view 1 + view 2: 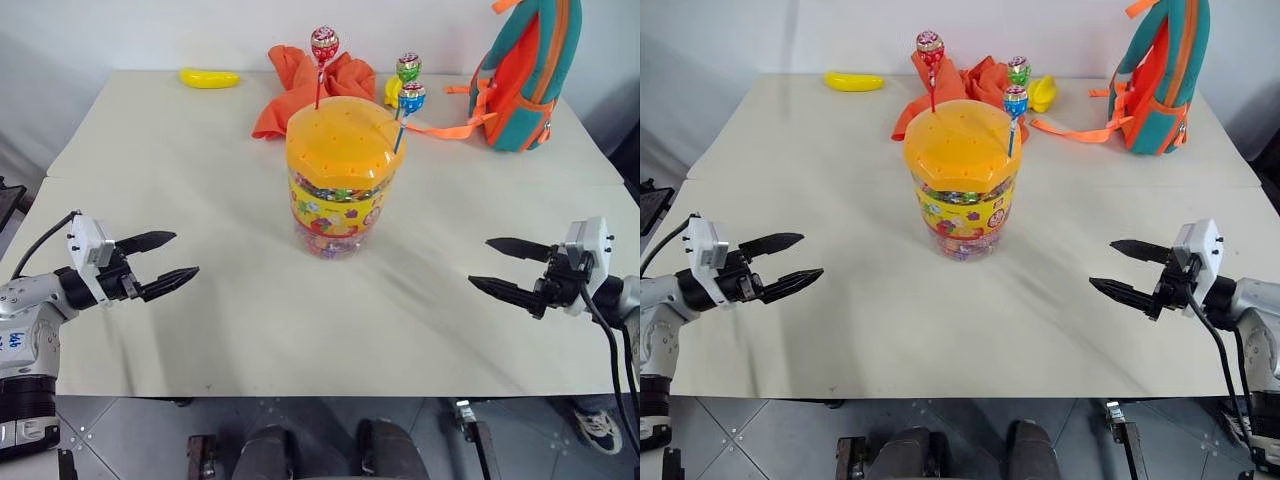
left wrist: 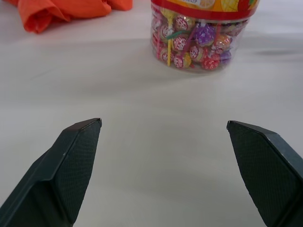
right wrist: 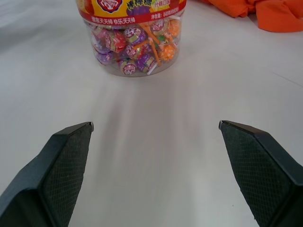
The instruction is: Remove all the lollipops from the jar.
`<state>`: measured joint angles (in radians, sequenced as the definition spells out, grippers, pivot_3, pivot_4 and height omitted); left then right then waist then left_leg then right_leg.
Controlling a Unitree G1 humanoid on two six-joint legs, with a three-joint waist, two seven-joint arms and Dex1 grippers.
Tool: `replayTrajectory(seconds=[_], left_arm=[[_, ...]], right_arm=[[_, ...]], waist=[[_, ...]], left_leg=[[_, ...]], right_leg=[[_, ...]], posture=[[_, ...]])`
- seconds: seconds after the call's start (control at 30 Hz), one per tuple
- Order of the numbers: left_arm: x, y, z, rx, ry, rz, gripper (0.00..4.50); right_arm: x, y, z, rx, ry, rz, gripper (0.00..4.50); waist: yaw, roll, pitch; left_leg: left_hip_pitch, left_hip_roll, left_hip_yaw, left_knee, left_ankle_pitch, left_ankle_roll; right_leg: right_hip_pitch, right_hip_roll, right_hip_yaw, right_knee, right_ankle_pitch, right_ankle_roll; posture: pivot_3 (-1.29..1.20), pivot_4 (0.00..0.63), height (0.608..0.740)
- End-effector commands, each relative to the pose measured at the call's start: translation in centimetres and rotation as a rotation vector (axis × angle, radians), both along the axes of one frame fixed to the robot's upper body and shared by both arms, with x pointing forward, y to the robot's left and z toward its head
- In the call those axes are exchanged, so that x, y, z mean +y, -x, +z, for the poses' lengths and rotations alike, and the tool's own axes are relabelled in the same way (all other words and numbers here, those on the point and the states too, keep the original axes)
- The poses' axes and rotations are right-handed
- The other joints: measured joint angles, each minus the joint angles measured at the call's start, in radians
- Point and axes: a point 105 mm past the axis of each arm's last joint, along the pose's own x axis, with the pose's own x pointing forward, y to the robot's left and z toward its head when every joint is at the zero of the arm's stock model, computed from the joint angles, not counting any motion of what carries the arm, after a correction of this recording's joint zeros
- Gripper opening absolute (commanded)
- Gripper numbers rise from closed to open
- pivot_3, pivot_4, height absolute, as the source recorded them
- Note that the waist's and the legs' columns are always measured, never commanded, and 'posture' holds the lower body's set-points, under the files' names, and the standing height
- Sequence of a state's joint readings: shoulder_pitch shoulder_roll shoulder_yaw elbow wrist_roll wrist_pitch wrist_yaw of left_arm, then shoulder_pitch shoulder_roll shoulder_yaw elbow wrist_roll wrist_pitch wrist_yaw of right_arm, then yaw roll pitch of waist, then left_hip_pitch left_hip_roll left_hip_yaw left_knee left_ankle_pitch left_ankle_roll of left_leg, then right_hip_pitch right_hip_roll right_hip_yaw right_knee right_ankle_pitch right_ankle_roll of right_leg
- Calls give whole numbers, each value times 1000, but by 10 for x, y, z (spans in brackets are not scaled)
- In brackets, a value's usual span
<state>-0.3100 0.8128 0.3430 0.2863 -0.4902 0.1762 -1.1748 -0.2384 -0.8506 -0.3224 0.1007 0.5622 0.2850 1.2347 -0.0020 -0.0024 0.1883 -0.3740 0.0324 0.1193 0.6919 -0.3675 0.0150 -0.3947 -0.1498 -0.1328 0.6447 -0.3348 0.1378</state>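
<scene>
The jar (image 1: 339, 185) stands upright mid-table, clear plastic with a candy-print label and an orange-yellow domed lid with small holes. Three lollipops stick up from the lid: a red one (image 1: 324, 45) at its back, a green one (image 1: 408, 67) and a blue one (image 1: 411, 97) at its right edge. Wrapped candies show through the jar's wall (image 2: 194, 45) (image 3: 135, 47). My left gripper (image 1: 165, 262) hovers open over the table to the jar's left, pointing at it. Opposite it, my right gripper (image 1: 505, 267) is open on the jar's right. Both are well apart from the jar and hold nothing.
An orange cloth (image 1: 300, 85) lies bunched behind the jar. A yellow banana toy (image 1: 209, 77) rests at the table's far left. A teal-orange backpack (image 1: 525, 75) stands at the far right with an orange strap trailing toward the jar. The table (image 1: 200, 340) has a seam across it.
</scene>
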Motion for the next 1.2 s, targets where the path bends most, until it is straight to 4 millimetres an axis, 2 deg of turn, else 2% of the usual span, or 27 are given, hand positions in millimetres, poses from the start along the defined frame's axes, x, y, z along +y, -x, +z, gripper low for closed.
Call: replayTrajectory(seconds=[0.03,0.13,0.27,0.4,0.53,0.63,0.73,0.87,0.97,1.2], left_arm=[[3,1,16,-35,8,3,4500],[5,-1,17,27,36,36,4500],[1,6,12,113,-33,25,4500],[-2,9,36,18,-30,-18,4500],[-7,4,74,-133,-29,-59,4500],[-10,2,87,-179,-31,-89,4500],[-26,-3,112,-269,-44,-183,4500],[-61,-14,149,-379,19,-343,4500],[-78,-22,161,-399,46,-435,4500],[-117,-63,172,-368,56,-462,4500]], right_arm=[[-2,3,15,-52,5,4,4451],[-2,2,16,-54,2,0,4451],[-2,1,20,-70,-3,-11,4451],[2,8,31,-93,-22,7,4451],[8,20,45,-116,-18,49,4451],[11,25,51,-122,-22,65,4451],[15,28,69,-156,-62,77,4451],[21,29,89,-206,-125,86,4451],[26,29,92,-219,-141,91,4451],[34,31,103,-249,-182,108,4451]], waist=[[1,0,0],[0,0,0],[0,0,0],[1,0,0],[7,0,0],[6,0,0],[6,0,0],[21,-1,0],[21,-1,0],[25,-2,0]], left_leg=[[0,0,0,0,0,0],[0,0,-1,0,0,0],[0,0,-1,1,0,0],[0,0,-1,1,0,0],[-1,0,-2,2,0,0],[-2,0,-3,5,-1,1],[-2,0,-3,5,-2,1],[-3,-1,-4,8,-2,1],[-3,-1,-3,7,-2,1],[-3,-2,-3,7,-2,2]], right_leg=[[0,0,0,0,0,0],[0,0,0,0,0,0],[1,0,0,0,0,0],[1,0,0,0,0,0],[1,0,-1,0,0,0],[2,0,-1,0,0,0],[2,0,-2,0,0,0],[2,0,-2,1,0,1],[2,0,-2,1,0,1],[2,0,-3,0,0,1]], posture=[[0,150,740],[0,150,740],[0,150,740],[0,150,740],[0,150,740],[0,150,740],[0,150,740],[0,150,740],[0,150,740],[0,150,740]])
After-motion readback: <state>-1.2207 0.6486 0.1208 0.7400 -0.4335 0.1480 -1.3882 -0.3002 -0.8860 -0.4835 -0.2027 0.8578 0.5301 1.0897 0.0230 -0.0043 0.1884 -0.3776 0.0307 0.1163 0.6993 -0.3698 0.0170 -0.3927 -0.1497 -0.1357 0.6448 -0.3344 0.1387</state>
